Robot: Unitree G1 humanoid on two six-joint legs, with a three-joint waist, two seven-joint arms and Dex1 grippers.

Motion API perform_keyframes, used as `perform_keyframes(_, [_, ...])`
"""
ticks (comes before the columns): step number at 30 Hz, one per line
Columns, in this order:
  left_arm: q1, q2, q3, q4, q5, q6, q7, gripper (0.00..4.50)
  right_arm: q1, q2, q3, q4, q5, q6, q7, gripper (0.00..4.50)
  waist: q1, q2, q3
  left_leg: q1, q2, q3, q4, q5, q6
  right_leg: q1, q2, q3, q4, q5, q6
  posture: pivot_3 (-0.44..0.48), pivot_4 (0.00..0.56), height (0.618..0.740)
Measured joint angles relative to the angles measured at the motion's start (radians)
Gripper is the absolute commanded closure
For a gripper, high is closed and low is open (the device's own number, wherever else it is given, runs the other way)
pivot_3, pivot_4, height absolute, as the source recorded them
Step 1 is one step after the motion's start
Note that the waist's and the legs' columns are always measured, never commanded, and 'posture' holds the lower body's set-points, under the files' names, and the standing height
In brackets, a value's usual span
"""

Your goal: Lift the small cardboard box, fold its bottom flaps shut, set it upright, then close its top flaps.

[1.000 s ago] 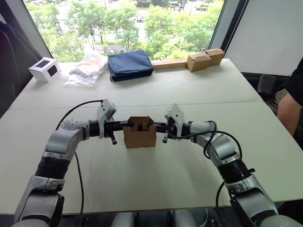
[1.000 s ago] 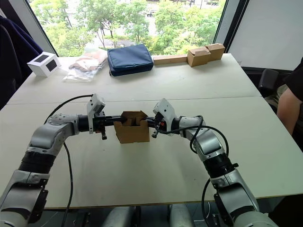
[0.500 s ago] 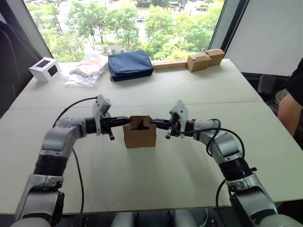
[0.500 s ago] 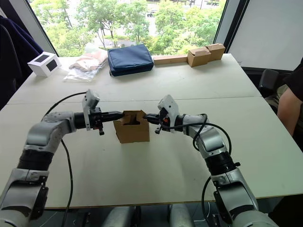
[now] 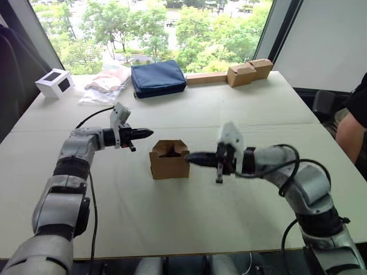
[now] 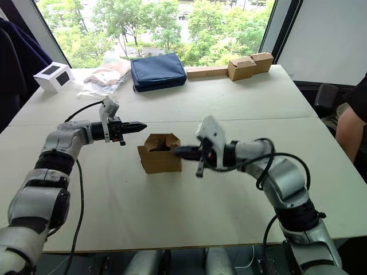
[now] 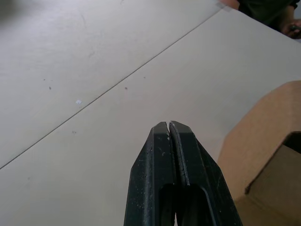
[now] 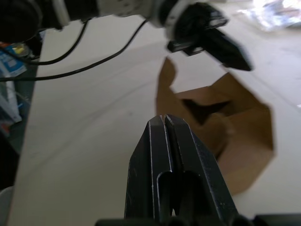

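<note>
The right gripper [image 5: 192, 157], jaws closed and empty, points at the box [image 5: 169, 160] standing mid-frame on the table [image 5: 189, 212], its top flaps open. The left gripper [image 5: 146, 132], jaws likewise closed, hovers farther back, upper left of it. Closing the top flaps seems underway; next, both tips must press them down.

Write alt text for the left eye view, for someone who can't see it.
A small brown cardboard box stands on a pale table, top flaps up, between two robot arms. The right claw points at its side, shut; the left claw is shut, apart from it. A blue bag lies by the window.
</note>
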State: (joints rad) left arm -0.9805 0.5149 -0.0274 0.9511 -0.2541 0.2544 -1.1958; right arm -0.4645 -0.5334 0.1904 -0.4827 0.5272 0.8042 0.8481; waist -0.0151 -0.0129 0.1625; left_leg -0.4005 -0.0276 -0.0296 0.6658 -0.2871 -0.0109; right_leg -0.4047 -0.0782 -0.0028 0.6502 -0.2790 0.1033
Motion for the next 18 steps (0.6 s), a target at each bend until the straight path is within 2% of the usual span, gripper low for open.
perform_keyframes(4, [-0.016,-0.018,-0.02,0.086,0.043,-0.047,-0.054,4.47,0.0,0.018,0.019,-0.027,-0.016,0.004,-0.056,4.5,-0.004,0.0,0.0,0.0,0.001,0.0,0.0,0.0,0.001,-0.001,0.001,0.0,0.0,0.0,0.0,0.0,0.15,0.74])
perform_keyframes(7, [-0.016,-0.036,-0.037,0.123,0.071,-0.051,-0.114,4.47,-0.011,0.039,0.09,-0.018,-0.078,-0.018,-0.095,4.5,-0.001,0.0,0.0,-0.001,0.001,0.0,0.0,0.0,0.0,-0.001,0.001,0.0,0.0,0.0,0.0,0.0,0.15,0.74])
perform_keyframes(18, [-0.016,-0.049,-0.036,0.124,0.091,-0.051,-0.177,4.47,-0.082,0.076,0.209,0.138,-0.227,-0.128,-0.099,4.5,0.0,0.0,0.0,-0.001,0.0,0.0,0.0,0.0,0.0,-0.001,0.0,0.0,0.0,0.0,0.0,0.0,0.15,0.74])
